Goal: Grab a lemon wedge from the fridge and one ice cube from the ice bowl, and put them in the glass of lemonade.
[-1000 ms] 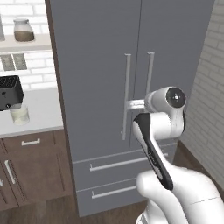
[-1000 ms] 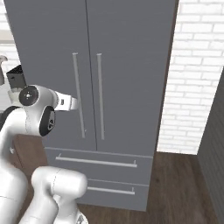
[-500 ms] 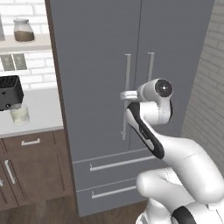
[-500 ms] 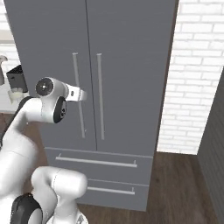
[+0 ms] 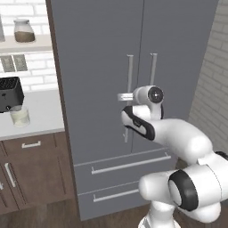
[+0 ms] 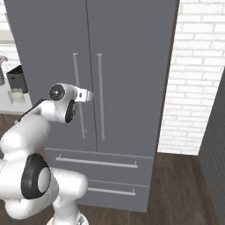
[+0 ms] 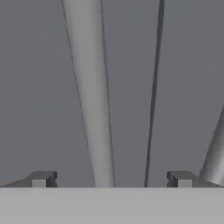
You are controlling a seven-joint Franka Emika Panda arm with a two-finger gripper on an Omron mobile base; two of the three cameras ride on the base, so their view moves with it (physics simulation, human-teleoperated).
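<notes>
Fridge (image 5: 102,67) is standing shut, both doors closed, filling the middle of the scene. Gripper (image 7: 111,179) is facing the left door's bar handle (image 7: 89,87) up close, fingers spread wide with nothing between them but that handle ahead, the door seam just right of it. Glass (image 5: 20,116) is sitting on the counter (image 5: 42,111), far left, beside the toaster (image 5: 10,93).

End effector (image 7: 111,179) wide open, level
</notes>
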